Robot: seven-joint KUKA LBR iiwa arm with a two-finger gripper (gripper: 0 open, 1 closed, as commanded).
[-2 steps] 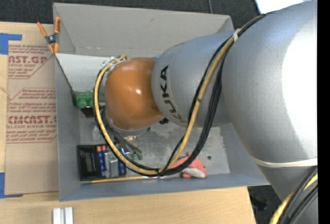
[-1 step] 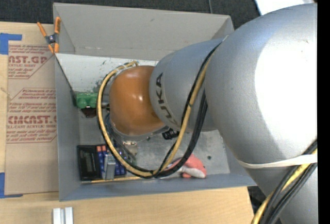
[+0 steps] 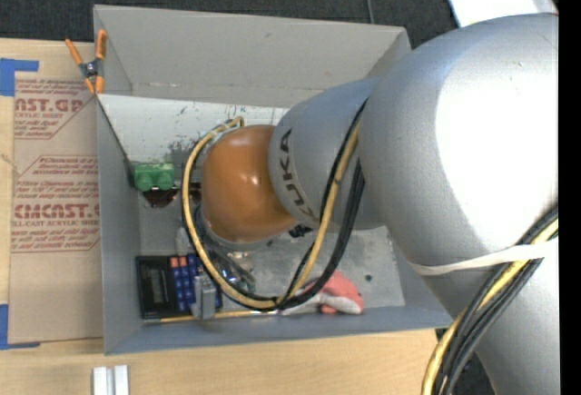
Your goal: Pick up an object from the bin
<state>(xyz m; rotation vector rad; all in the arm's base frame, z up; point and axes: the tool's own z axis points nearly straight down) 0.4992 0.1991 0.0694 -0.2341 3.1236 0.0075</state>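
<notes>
My gripper (image 3: 227, 270) reaches down into the middle of the bin, mostly hidden beneath the arm's orange dome. Just to its left, in the bin's front left corner, lies a black calculator (image 3: 166, 285) with blue keys, its right edge close to the gripper's body. A thin stick (image 3: 238, 313) runs along the front wall below both. To the right of the gripper, a pink and red thing (image 3: 341, 294) rests near the front wall.
A green block (image 3: 152, 175) sits by the left wall, with a small dark thing (image 3: 160, 196) right under it. The arm and its cables cover the bin's middle and right side.
</notes>
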